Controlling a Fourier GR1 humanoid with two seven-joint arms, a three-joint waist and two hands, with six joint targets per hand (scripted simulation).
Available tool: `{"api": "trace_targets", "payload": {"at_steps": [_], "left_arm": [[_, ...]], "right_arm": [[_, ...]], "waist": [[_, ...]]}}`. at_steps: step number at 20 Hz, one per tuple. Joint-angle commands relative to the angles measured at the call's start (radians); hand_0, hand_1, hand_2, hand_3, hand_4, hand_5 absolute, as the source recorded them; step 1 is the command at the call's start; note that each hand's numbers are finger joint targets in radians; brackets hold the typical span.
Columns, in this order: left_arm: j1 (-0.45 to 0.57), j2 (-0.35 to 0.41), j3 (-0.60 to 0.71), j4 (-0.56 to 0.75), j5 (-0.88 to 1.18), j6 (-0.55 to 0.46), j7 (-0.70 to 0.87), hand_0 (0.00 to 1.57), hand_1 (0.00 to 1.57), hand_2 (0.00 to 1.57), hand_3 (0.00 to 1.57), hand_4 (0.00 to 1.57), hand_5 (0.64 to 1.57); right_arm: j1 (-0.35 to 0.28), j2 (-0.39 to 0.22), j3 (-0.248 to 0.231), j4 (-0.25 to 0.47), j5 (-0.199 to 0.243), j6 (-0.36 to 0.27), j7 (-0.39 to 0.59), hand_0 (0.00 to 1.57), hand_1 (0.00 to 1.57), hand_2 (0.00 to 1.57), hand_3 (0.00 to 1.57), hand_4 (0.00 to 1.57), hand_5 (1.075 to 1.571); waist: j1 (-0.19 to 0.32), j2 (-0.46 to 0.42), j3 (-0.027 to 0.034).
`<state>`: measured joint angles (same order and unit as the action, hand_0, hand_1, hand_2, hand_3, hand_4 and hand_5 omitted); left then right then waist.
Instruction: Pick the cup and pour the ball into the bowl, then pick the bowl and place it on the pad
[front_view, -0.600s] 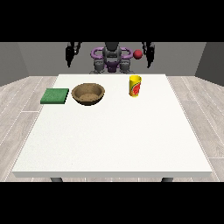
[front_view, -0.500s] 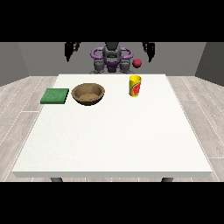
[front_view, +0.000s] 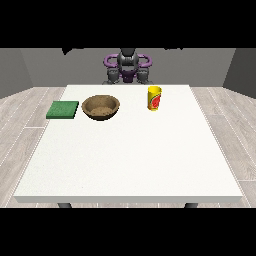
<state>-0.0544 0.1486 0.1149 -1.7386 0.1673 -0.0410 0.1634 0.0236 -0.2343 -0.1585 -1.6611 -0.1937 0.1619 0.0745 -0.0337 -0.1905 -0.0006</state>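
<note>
Cup stands right of the bowl (upright); no hand shows in view.

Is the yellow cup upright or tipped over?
Upright: the cup stands on its base on the table, open rim at the top.

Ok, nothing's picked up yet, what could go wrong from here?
The ball isn't visible; it may be inside the cup, so that's unconfirmed. The cup stands apart from the bowl: tipping early could spill the ball onto the table. The pad looks a little narrower than the bowl, so placement could overhang.
</note>
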Motion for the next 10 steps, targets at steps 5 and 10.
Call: {"api": "trace_targets", "payload": {"at_steps": [5, 10], "left_arm": [[-0.1, 0.069, 0.145, 0.061, 0.093, -0.054, -0.097, 0.0, 0.0, 0.0, 0.0, 0.0, 1.544], [-0.123, 0.035, 0.108, 0.157, 0.03, -0.056, -0.228, 0.0, 0.0, 0.0, 0.0, 0.0, 1.528]], "right_arm": [[-0.042, -0.004, -0.062, 0.003, -0.049, 0.051, -0.073, 0.0, 0.0, 0.0, 0.0, 0.0, 1.57], [-0.085, 0.025, -0.049, 0.057, -0.009, 0.042, -0.147, 0.0, 0.0, 0.0, 0.0, 0.0, 1.57]], "waist": [[-0.005, 0.164, 0.0005], [-0.004, 0.239, 0.0006]]}}
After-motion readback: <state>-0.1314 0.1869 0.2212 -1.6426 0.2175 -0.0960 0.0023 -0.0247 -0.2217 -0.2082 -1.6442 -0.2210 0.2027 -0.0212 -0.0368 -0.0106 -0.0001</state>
